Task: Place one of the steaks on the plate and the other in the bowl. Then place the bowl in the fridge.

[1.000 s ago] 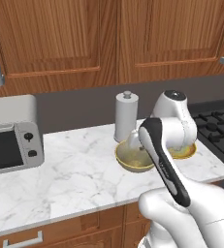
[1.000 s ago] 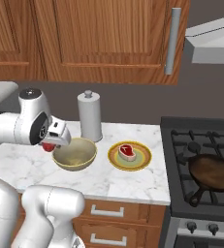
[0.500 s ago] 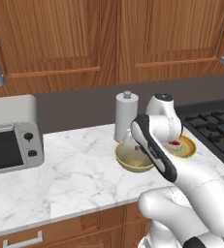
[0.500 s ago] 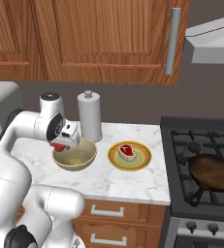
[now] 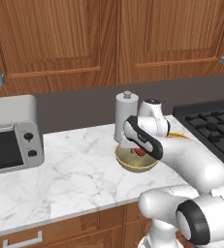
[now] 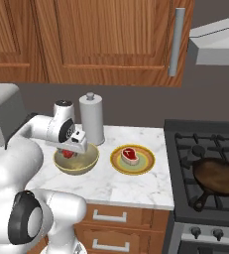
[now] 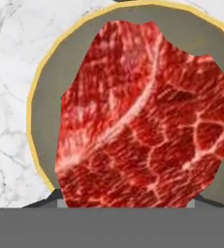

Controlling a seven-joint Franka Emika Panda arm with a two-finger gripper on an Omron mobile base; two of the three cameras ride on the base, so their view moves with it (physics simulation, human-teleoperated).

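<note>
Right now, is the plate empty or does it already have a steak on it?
Not empty. In the right base view the plate carries one steak on its pale green centre, lying on the counter beside the bowl.

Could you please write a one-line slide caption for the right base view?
Pincer lowers a steak over the bowl; the other steak lies on the plate.

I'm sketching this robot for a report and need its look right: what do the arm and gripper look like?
The arm is glossy white, built of rounded, tube-like segments, with dark grey to black bands and caps at the joints. One long black panel runs along the forearm link. The gripper sits on a white boxy hand with dark detail. No loose cables or lettering can be made out.
</note>
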